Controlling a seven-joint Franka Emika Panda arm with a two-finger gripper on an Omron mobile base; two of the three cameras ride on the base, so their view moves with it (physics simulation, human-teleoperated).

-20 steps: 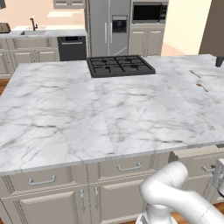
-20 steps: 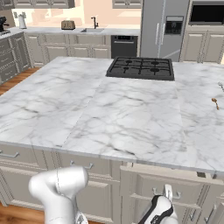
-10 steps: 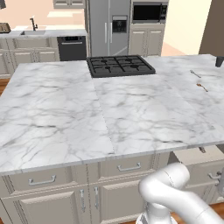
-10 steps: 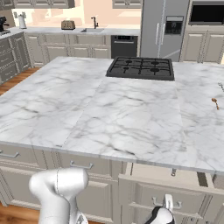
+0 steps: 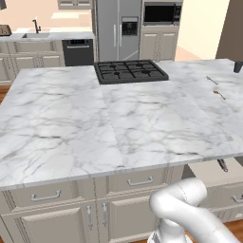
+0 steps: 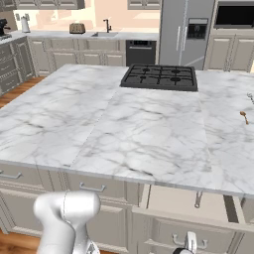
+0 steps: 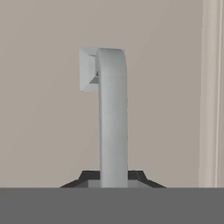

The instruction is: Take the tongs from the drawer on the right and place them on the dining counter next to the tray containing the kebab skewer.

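Your gripper (image 7: 113,183) is clamped tight on the silver bar handle (image 7: 112,118) of the drawer (image 6: 191,202). In the hand view the bar runs straight up from between the dark finger tips to its mounting post, with the beige drawer front flat behind it.

From the right base view the gripper sits low at the drawer front (image 6: 188,244), and the drawer is pulled partly out from under the dining counter (image 6: 134,129), its pale interior open above the tool. Inside, beyond the gripper, you can see the tongs (image 6: 198,199) as a slim dark piece lying on the drawer floor near the counter's overhang. In the left base view they show as a small dark shape (image 5: 221,165) in the open drawer (image 5: 213,173).

Far past the tool, on the counter top, sits the black gas hob (image 6: 159,77), and off to its right lies a thin brown-tipped cutlery piece (image 6: 243,117).
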